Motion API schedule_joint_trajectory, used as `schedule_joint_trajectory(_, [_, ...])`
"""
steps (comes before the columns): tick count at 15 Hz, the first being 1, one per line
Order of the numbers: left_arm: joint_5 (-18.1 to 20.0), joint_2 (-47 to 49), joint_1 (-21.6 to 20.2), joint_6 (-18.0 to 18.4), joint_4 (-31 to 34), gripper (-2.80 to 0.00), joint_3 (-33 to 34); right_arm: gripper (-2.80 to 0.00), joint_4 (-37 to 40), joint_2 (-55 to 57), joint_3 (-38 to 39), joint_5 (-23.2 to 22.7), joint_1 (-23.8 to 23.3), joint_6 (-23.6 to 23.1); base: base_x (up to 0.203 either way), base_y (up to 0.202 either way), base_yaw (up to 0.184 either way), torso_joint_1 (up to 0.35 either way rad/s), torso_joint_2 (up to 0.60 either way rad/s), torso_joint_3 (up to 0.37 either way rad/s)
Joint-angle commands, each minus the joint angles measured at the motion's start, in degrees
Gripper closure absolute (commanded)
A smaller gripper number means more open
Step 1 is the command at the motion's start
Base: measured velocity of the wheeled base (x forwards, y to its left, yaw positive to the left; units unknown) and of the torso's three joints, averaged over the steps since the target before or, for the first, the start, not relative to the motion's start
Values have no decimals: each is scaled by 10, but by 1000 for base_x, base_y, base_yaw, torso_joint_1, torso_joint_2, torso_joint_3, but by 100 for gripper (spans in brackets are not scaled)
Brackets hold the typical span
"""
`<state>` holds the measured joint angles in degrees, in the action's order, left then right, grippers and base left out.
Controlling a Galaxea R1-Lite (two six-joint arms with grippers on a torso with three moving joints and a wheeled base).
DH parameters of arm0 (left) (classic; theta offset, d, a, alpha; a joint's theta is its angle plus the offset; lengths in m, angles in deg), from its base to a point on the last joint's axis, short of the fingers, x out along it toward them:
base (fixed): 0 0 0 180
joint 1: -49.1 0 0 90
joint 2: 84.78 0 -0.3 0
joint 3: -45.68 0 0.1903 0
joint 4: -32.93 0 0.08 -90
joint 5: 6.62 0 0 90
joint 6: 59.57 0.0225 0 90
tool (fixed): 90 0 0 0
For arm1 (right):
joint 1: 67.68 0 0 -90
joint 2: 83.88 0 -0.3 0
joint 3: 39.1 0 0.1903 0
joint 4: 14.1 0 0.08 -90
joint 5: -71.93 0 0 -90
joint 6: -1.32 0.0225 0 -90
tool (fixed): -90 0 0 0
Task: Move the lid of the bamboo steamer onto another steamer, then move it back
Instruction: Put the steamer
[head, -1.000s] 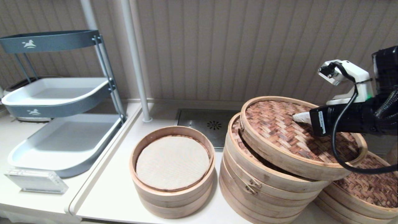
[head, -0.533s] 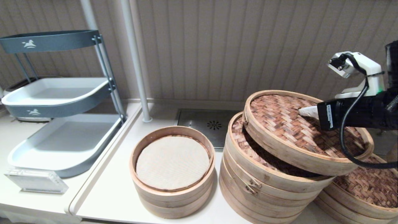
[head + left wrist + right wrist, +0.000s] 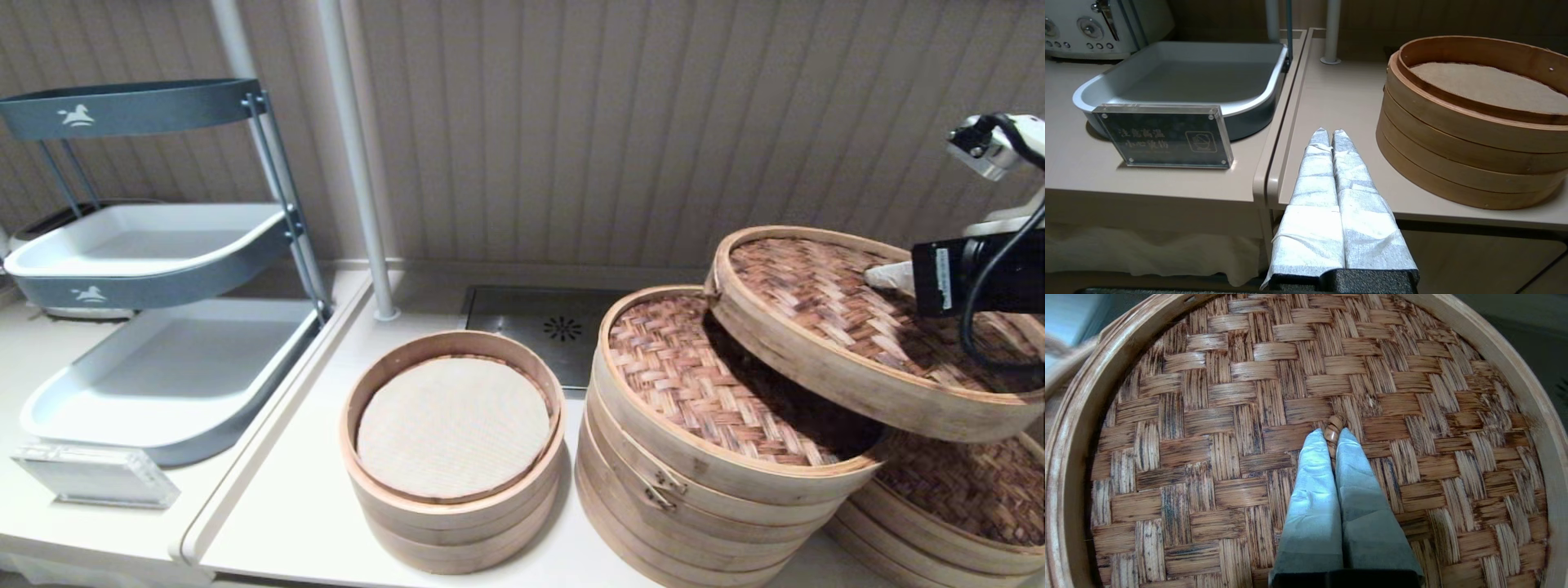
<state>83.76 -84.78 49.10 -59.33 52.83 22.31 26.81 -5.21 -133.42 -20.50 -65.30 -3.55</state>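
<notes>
The bamboo steamer lid (image 3: pixel 816 298) hangs tilted in the air at the right, its left edge raised. It hangs partly over the tall steamer stack (image 3: pixel 702 384) with a dark clasp (image 3: pixel 657 490) and partly over the lower wide steamer (image 3: pixel 955 498). My right gripper (image 3: pixel 880 276) is shut on the lid's small centre loop (image 3: pixel 1334 425), and the dark mottled weave (image 3: pixel 1208 416) fills the right wrist view. The stack's paler woven top is mostly uncovered. My left gripper (image 3: pixel 1329 132) is shut and empty, parked at the table's front edge beside the small cloth-lined steamer (image 3: pixel 1474 118).
The small steamer with a white cloth liner (image 3: pixel 453 425) stands left of the tall stack. A grey tiered tray rack (image 3: pixel 163 245) and an acrylic sign (image 3: pixel 94 475) sit on the left counter. A white pole (image 3: pixel 355 163) and a drain grate (image 3: pixel 562 328) are behind.
My right gripper has carried the lid up and to the right, off the tall stack, exposing that stack's paler woven top. The left arm has not moved.
</notes>
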Motion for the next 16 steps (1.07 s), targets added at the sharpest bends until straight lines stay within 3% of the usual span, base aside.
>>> schedule_joint_trajectory(1, [0,-1,0,0,-1,0,14,0,6,-5,-2,0,-27,-3,0,0,0,0,0,0])
schedule_joint_trajectory(5, [0,-1,0,0,-1,0,14,0,17,-14,7,-6,-151,-21,0,0,0,0,0,0])
schedule_joint_trajectory(11, [1,-1,0,0,-1,0,14,0,18,-22,33,-33,-290,-29,0,0,0,0,0,0])
schedule_joint_trajectory(13, [1,-1,0,0,-1,0,14,0,15,-22,60,-57,-325,-39,0,0,0,0,0,0])
schedule_joint_trajectory(16, [0,-1,0,0,-1,0,14,0,12,-20,98,-73,-337,-45,0,0,0,0,0,0])
